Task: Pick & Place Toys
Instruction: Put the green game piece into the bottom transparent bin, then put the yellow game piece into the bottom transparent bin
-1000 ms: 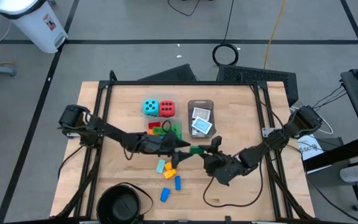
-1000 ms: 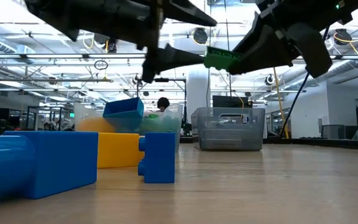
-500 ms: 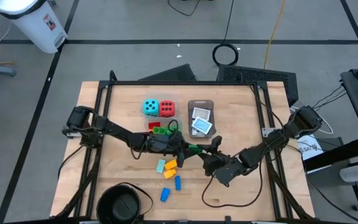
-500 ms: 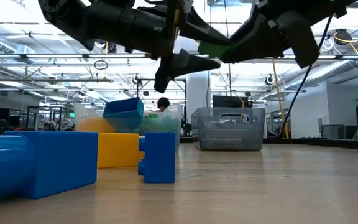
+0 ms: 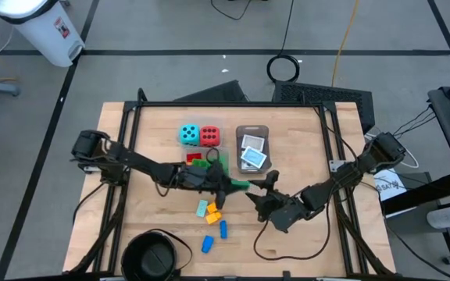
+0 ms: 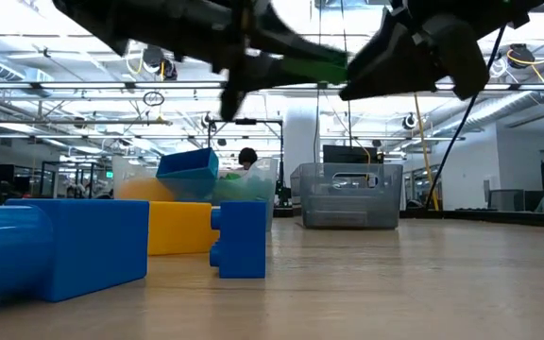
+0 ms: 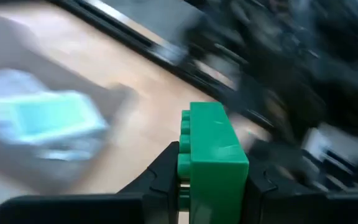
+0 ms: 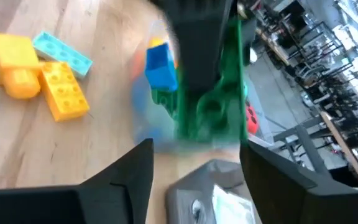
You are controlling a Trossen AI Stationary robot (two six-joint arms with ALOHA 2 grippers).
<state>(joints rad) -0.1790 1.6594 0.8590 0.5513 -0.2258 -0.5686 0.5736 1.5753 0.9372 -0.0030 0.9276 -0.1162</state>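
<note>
Green brick [image 5: 238, 185], mid-tabletop, is pinched in our left tool [image 5: 231, 186], lifted for carrying; at its three o'clock our right tool [image 5: 255, 196] stands parted and empty, leaving the brick to the left arm.

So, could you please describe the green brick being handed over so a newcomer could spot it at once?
Start at the wooden table and look to its middle, where both arms meet. The green brick hangs in the air there, clamped in the left pincer; the other bricks lie on the table or in a tub.
</note>
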